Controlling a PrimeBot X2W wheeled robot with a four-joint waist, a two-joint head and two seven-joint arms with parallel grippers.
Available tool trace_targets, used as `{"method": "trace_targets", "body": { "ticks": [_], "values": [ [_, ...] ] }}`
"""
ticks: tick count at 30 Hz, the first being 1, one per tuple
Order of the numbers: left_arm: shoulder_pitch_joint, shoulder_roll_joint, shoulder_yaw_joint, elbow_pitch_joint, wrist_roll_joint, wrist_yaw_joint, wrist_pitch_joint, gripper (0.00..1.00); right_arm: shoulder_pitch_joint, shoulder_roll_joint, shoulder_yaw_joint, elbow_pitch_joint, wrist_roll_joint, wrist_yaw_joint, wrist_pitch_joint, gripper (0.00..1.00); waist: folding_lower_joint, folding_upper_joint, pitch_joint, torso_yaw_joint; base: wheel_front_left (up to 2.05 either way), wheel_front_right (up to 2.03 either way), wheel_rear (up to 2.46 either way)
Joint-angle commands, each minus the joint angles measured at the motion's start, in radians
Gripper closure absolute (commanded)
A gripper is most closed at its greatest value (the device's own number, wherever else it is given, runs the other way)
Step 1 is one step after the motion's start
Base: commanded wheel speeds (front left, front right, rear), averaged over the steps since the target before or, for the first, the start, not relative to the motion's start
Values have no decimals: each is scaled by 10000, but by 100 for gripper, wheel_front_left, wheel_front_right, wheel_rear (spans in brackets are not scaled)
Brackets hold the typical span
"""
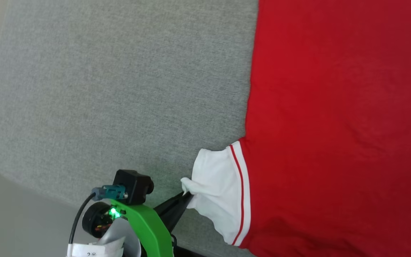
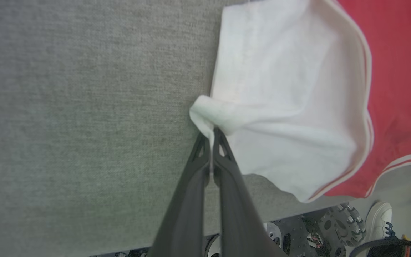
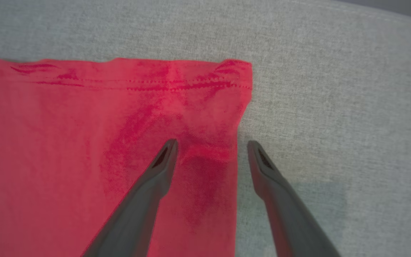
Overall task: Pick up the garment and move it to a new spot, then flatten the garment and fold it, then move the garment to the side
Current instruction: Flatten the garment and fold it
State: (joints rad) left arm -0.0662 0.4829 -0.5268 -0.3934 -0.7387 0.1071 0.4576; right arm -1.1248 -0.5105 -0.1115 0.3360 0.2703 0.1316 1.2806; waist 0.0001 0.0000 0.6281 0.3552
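Note:
The garment point(image 1: 337, 117) lies spread with its plain red side up across the right half of the grey surface; no lettering shows. Its white sleeve point(image 1: 219, 185) with red-white stripe trim sticks out to the left. My left gripper point(image 1: 187, 193) is shut on the sleeve's outer corner, which bunches at the fingertips in the left wrist view, where the gripper point(image 2: 212, 132) pinches the white cloth point(image 2: 284, 107). My right gripper point(image 3: 211, 144) is open and straddles the side edge of the garment point(image 3: 84, 150) near a hem corner, one finger over red cloth, the other over bare surface.
The grey fabric-covered table point(image 1: 120, 89) has a rounded left corner, with pale floor beyond. In the left wrist view, past the table point(image 2: 84, 107) edge, sit wheeled base parts point(image 2: 337, 225) and a person's white shoe point(image 2: 378, 216).

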Motion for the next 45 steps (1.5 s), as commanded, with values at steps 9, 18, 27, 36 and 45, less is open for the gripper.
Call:
{"method": "trace_targets", "body": {
  "ticks": [9,18,27,36,45],
  "values": [
    [-432,-310,-123,399,60,-246,-343,100,5,-241,820,709,-124,-9,32,0,-1,0,562,603,0,0,0],
    [-517,-349,-113,605,51,-244,-424,100,749,-361,848,656,91,-9,272,100,-1,0,313,569,0,0,0],
    [-409,-170,0,669,-13,-117,-337,100,2012,-67,418,862,224,-9,-534,100,-1,0,-811,-28,0,0,0],
    [-80,66,113,818,-145,125,-141,100,4206,-142,342,473,874,-9,-1238,100,-1,0,-2337,-749,0,0,0],
    [517,232,185,984,-408,381,-8,100,6696,130,-212,-13,1538,-9,-1830,100,-1,0,-3896,-1466,0,0,0]
  ]
}}
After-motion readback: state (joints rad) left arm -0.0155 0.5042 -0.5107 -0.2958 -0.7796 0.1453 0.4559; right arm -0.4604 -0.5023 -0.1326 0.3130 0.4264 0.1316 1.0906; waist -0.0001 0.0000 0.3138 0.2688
